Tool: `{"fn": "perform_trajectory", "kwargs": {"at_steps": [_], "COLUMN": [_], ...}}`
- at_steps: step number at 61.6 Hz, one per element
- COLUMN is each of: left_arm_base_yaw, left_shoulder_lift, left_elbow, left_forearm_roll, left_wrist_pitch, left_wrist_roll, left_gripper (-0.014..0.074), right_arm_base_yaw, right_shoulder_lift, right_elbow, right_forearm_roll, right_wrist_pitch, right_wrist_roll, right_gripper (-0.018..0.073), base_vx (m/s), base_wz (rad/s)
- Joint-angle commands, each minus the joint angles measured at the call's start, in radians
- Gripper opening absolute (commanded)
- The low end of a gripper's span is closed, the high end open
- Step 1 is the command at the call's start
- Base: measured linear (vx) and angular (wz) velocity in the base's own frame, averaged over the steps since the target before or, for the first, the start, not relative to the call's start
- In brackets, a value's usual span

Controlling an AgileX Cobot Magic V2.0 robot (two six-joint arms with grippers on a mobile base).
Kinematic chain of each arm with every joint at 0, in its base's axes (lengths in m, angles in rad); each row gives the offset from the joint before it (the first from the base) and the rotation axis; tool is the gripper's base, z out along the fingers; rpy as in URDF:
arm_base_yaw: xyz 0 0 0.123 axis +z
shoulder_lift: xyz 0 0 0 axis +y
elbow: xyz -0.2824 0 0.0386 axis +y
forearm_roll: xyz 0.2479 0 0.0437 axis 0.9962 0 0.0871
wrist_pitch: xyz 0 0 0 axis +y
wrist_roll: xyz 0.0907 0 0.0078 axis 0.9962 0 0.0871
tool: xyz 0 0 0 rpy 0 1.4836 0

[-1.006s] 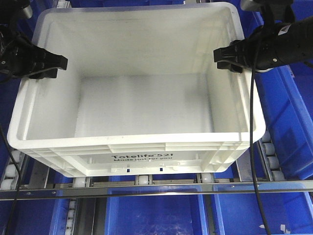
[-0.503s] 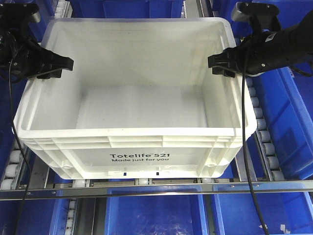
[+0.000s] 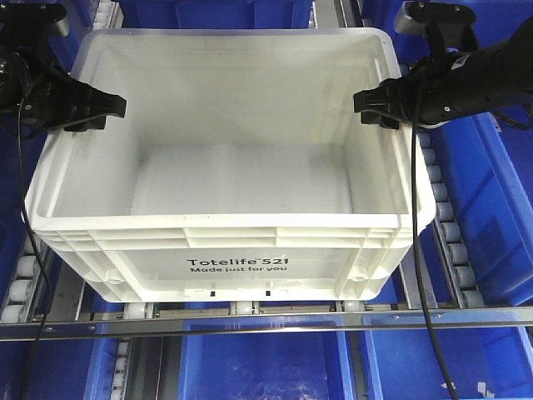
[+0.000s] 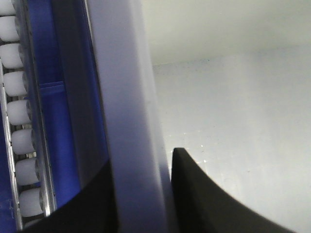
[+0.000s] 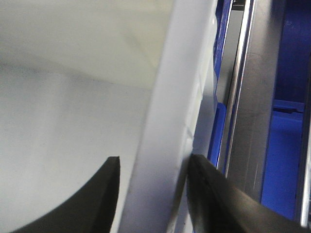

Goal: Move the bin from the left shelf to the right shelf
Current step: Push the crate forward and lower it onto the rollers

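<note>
In the front-facing view we see the large white rectangular plastic bin (image 3: 229, 175) sitting on the roller lanes (image 3: 441, 217) of the shelf, just behind the metal front rail (image 3: 266, 323), its printed side facing us and reading "Totelife 521 Made just for you". Blue plastic bins (image 3: 491, 208) flank it on both sides and sit below. The left hand (image 3: 87, 110) clamps the bin's left rim, one black finger inside the wall and one outside; the right hand (image 3: 376, 102) does the same on the right rim. A second ago the bin was tilted with its front edge raised toward the camera and the print partly hidden; half a second ago it had levelled out, and now we find it nearly unchanged from that, shifted only a touch, with both hands in the same grip.

In the left wrist view we see the left hand (image 4: 143, 194) closed narrowly on the bin's rim (image 4: 129, 121), which runs between its two dark fingers (image 4: 204, 199). The bin's bare white floor lies to the right, white rollers (image 4: 19, 116) to the left.

In the right wrist view we see the right hand (image 5: 153, 194) likewise pinching the bin's wall (image 5: 167, 121), one finger (image 5: 87, 199) inside and one outside. A metal rail (image 5: 240, 97) and blue plastic lie beyond the wall.
</note>
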Motion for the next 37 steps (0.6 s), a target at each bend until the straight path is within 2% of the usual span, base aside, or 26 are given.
{"fn": "perform_trajectory", "kwargs": {"at_steps": [1,7,14,20,31,37], "left_arm_base_yaw": [-0.007,-0.007,-0.007,-0.007,-0.007,-0.007], "left_shoulder_lift": [-0.032,-0.032,-0.032,-0.032,-0.032,-0.033], "left_elbow": [-0.032,-0.032,-0.032,-0.032,-0.032,-0.032], "left_forearm_roll": [-0.039,-0.039,-0.039,-0.039,-0.039,-0.039], "left_wrist_pitch": [-0.058,-0.06,-0.06,-0.059,-0.064,-0.069], "left_wrist_roll": [0.032,0.034,0.051,0.066,0.066,0.066], "left_gripper": [0.0004,0.0025,0.0082,0.0153,0.0308,0.0363], "right_arm_base_yaw": [-0.003,-0.003,-0.003,-0.003,-0.003,-0.003], "right_shoulder_lift": [-0.027,-0.027,-0.027,-0.028,-0.028,-0.028], "right_elbow": [-0.032,-0.032,-0.032,-0.032,-0.032,-0.032], "right_forearm_roll": [0.005,0.005,0.007,0.009,0.014,0.037], "right_wrist_pitch": [-0.122,-0.123,-0.126,-0.13,-0.128,-0.128], "right_wrist_roll": [-0.037,-0.065,-0.071,-0.071,-0.07,-0.07], "right_gripper": [0.0009,0.0029,0.0093,0.0178,0.0391,0.0502], "base_vx": [0.0,0.0,0.0,0.0,0.0,0.0], "base_wz": [0.0,0.0,0.0,0.0,0.0,0.0]}}
